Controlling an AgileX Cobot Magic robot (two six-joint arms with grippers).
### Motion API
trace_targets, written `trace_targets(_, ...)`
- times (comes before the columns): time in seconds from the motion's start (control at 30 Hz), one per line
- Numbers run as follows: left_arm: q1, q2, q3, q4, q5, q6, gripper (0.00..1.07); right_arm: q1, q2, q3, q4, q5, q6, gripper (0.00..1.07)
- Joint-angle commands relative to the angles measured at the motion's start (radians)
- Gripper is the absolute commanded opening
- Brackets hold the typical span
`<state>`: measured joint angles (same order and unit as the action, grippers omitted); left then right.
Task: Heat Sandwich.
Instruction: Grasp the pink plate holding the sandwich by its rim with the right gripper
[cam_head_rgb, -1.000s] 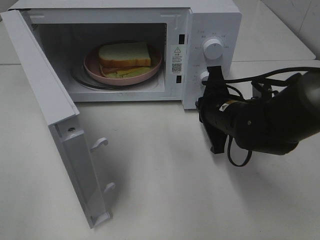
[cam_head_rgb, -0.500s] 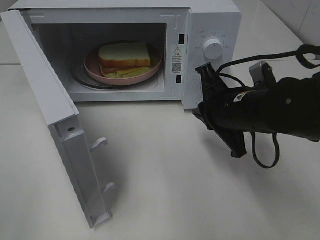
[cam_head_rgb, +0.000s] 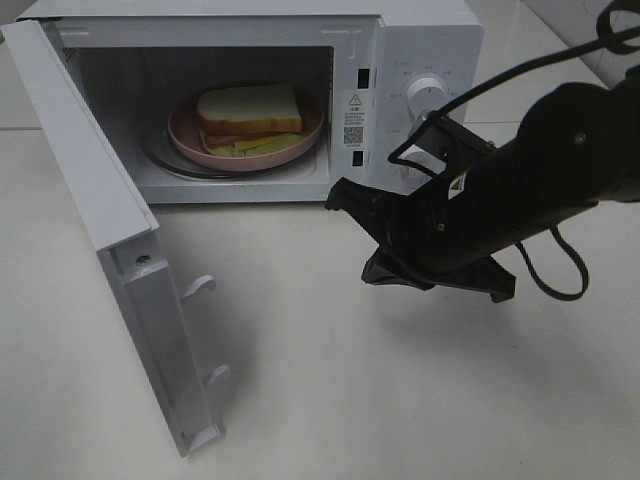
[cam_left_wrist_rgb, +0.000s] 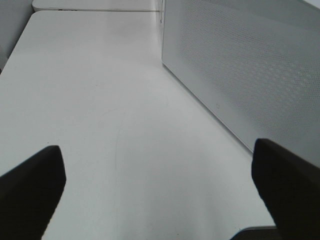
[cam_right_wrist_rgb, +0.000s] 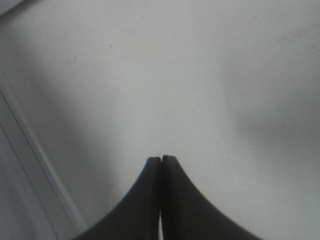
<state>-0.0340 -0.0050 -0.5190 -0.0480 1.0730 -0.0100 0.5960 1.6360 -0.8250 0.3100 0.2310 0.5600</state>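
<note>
- Sandwich (cam_head_rgb: 250, 118): on pink plate (cam_head_rgb: 185, 135), inside microwave (cam_head_rgb: 430, 40) cavity, plate seated on glass turntable (cam_head_rgb: 160, 160).
- Microwave door (cam_head_rgb: 90, 200): swung open, toward left side of exterior view.
- Right end effector (cam_head_rgb: 345, 197): jaws pressed together, nothing held. Positioned over desk (cam_head_rgb: 320, 380), just in front of microwave, apart from sandwich.
- Left end effector (cam_left_wrist_rgb: 157, 192): jaws spread wide, nothing between them. Positioned over desk beside perforated side wall of microwave.

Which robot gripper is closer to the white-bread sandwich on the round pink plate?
Right. The right gripper hovers before the open white microwave holding the sandwich; the left gripper sits outside its perforated wall.
</note>
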Motion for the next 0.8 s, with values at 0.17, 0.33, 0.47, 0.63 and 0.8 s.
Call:
trace_targets(0.17,0.0,-0.016,0.002,-0.005,-0.003,-0.009,0.96,-0.004,-0.013,-0.096,-0.1,0.227,-0.235,0.02)
trace_targets(0.33,0.0,-0.016,0.002,-0.005,-0.003,-0.009,0.96,-0.004,-0.013,-0.161,-0.109,0.379,-0.427,0.03)
trace_targets(0.47,0.0,-0.016,0.002,-0.005,-0.003,-0.009,0.96,-0.004,-0.013,-0.197,-0.109,0.455,-0.578,0.03)
trace_targets(0.63,0.0,-0.016,0.002,-0.005,-0.003,-0.009,0.96,0.0,-0.013,-0.245,-0.128,0.56,-0.875,0.03)
trace_targets(0.8,0.0,-0.016,0.002,-0.005,-0.003,-0.009,0.96,0.0,-0.013,-0.263,-0.155,0.607,-1.13,0.04)
